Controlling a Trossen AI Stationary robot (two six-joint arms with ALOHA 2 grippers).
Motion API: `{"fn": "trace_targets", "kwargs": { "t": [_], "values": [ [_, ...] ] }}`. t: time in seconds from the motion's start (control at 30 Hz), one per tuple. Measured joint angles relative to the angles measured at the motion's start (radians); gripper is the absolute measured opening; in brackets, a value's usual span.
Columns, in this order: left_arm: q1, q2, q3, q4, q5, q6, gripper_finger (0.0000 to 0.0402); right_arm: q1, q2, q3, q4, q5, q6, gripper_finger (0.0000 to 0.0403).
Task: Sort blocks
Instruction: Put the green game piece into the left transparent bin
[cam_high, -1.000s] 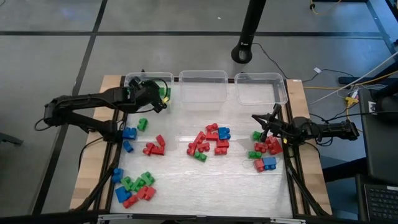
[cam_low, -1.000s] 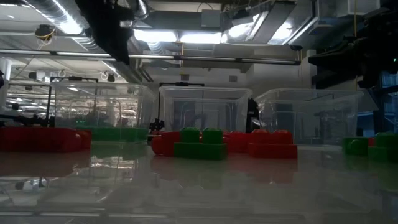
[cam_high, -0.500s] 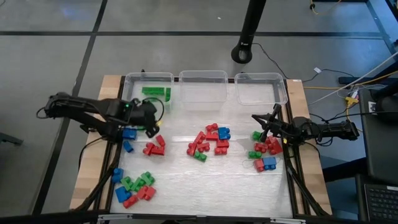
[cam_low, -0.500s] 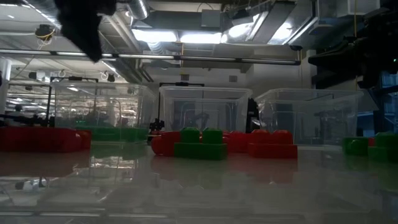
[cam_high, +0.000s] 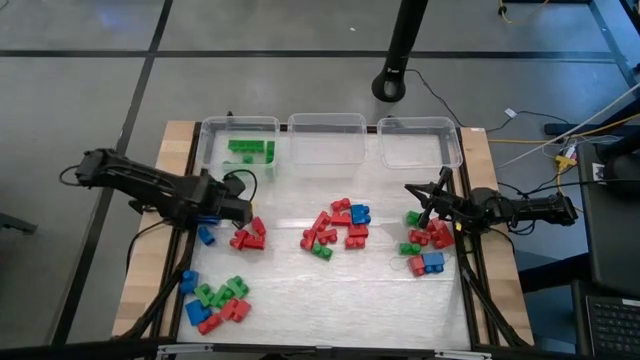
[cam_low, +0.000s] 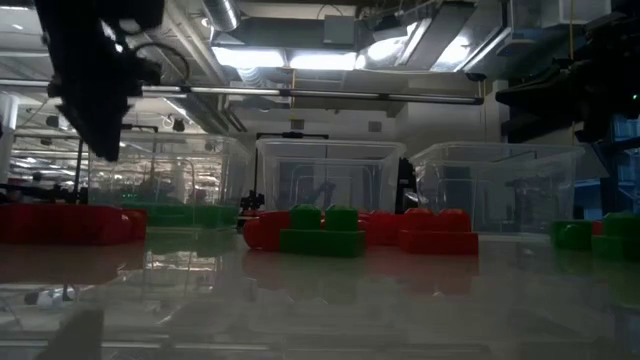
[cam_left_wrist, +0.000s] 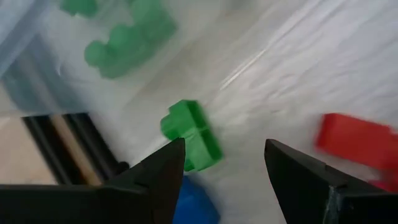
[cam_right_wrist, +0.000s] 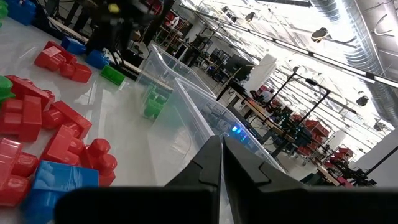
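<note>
The left gripper (cam_left_wrist: 221, 165) hangs with its fingers spread and empty over a loose green block (cam_left_wrist: 191, 135) on the worktop (cam_high: 300, 285), just in front of the left bin (cam_high: 212, 128), which holds green blocks (cam_high: 249, 151). Red, green and blue blocks lie in clusters across the worktop: a middle heap (cam_high: 335, 228), one at the near left (cam_high: 214, 302) and one by the right edge (cam_high: 425, 243). The right gripper (cam_high: 430, 203) rests above that last cluster, fingers pressed together, holding nothing.
</note>
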Motion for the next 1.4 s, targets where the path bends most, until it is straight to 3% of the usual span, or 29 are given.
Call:
{"fn": "trace_targets", "kwargs": {
  "t": [0.23, 0.5, 1.13, 1.4],
  "values": [
    [0.05, 0.161, -0.012, -0.054, 0.006, -0.125, 0.021, 0.0, 0.0, 0.0, 0.0, 0.0, 0.0, 0.0019],
    [0.067, 0.28, -0.012, -0.036, 0.043, -0.16, 0.021, 0.0, 0.0, 0.0, -0.001, 0.0, 0.0, 0.0019],
    [0.076, 0.396, -0.072, 0.014, 0.001, -0.195, 0.0208, 0.0, 0.0, 0.0, 0.0, 0.0, 0.0, 0.0019],
    [0.076, 0.396, -0.111, 0.043, -0.008, -0.176, 0.0138, 0.0, 0.0, 0.0, 0.0, 0.0, 0.0, 0.0019]
  ]
}}
